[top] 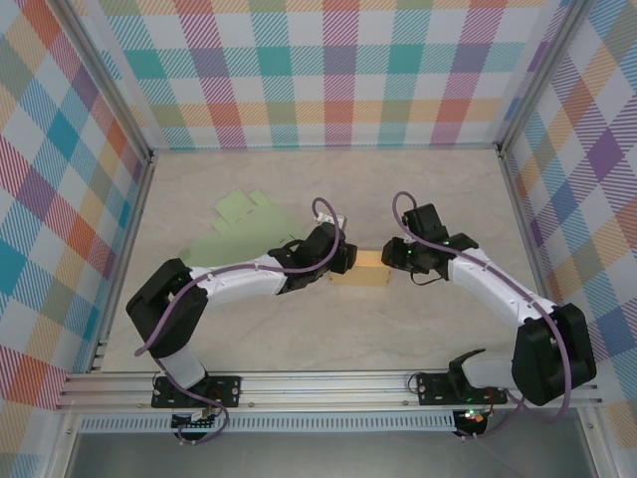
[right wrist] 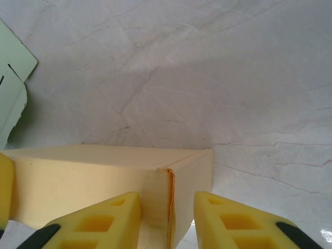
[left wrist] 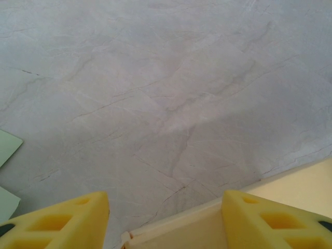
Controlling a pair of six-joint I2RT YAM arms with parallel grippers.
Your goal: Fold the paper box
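A pale yellow paper box (top: pixel 363 267) sits in the middle of the grey stone-look table (top: pixel 448 199), right between the two claws. The left claw (left wrist: pixel 165 196) is let go, and its yellow fingers (left wrist: pixel 62 223) stand wide with the box's edge between them. The right claw (right wrist: pixel 167 196) has its fingers close on both sides of the box's corner, but I cannot tell if they squeeze it.

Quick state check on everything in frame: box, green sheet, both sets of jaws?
paper box: folded up into a box shape, corner formed.
green sheet: flat, unfolded.
left gripper: jaws wide open over the box's edge.
right gripper: jaws narrower but apart, straddling the box's corner.
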